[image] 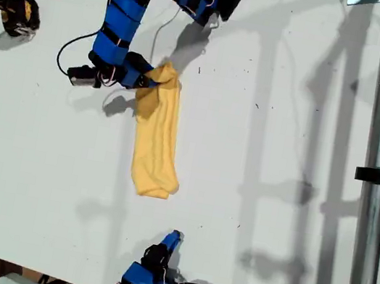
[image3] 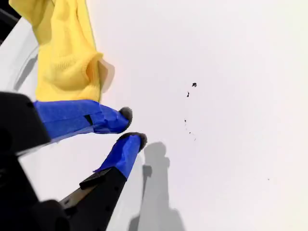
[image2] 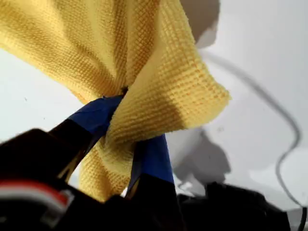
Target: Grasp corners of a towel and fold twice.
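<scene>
1. Towel point(image: 156, 136), mustard yellow, lies as a long narrow bunched strip on the white desk point(image: 288, 130), running from the upper middle of the exterior view down toward its lower middle.
2. My first gripper point(image: 148, 80) grips the strip's upper end, its blue-taped fingers point(image2: 98, 115) pinched tight on gathered cloth; folds spill out on both sides of them in the first wrist view.
3. That upper end sits lifted and crumpled at the fingers, while the rest of the strip lies flat on the desk.
4. My second gripper point(image: 172, 239) stands near the exterior view's bottom edge, pointing up toward the strip's lower end and clear of it.
5. Its fingers point(image3: 108, 120) sit nearly closed, with only a thin gap between the tips, and they hold nothing.
6. The towel's lower end point(image3: 67, 62) lies just beyond those fingertips in the second wrist view, close to the one finger; whether cloth and finger touch cannot be told.
7. A thin black cable point(image: 70, 47) loops over the desk beside the first arm at the exterior view's upper left.
8. A metal pole point(image: 375, 175) runs top to bottom along the exterior view's right side.
9. Small dark specks point(image3: 191, 89) dot the desk near the second gripper.
</scene>
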Robot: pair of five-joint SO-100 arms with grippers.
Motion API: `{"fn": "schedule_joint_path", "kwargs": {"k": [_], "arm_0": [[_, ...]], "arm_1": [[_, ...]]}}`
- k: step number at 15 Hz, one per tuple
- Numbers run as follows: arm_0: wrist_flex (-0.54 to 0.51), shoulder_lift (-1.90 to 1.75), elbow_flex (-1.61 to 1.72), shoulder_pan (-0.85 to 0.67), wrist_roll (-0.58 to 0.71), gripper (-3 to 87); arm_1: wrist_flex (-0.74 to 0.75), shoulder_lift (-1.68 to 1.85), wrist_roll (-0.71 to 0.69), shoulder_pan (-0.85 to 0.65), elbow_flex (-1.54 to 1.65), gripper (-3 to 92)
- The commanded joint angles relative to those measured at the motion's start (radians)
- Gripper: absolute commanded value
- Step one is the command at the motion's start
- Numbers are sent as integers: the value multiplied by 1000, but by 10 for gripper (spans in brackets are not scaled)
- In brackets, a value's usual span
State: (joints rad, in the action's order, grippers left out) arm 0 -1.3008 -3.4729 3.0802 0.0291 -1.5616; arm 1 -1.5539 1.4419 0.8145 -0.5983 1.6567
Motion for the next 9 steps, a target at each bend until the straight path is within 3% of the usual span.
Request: {"fn": "schedule_joint_path", "kwargs": {"k": [1,5,9], "arm_0": [[3,-8,-3,11,-2,65],[2,-8,-5,20,-2,68],[0,-8,-5,21,-3,72]], "arm_1": [[-115,235,57,-26,69,-1],[-290,480,160,9,166,-1],[5,305,80,230,-126,-1]]}}
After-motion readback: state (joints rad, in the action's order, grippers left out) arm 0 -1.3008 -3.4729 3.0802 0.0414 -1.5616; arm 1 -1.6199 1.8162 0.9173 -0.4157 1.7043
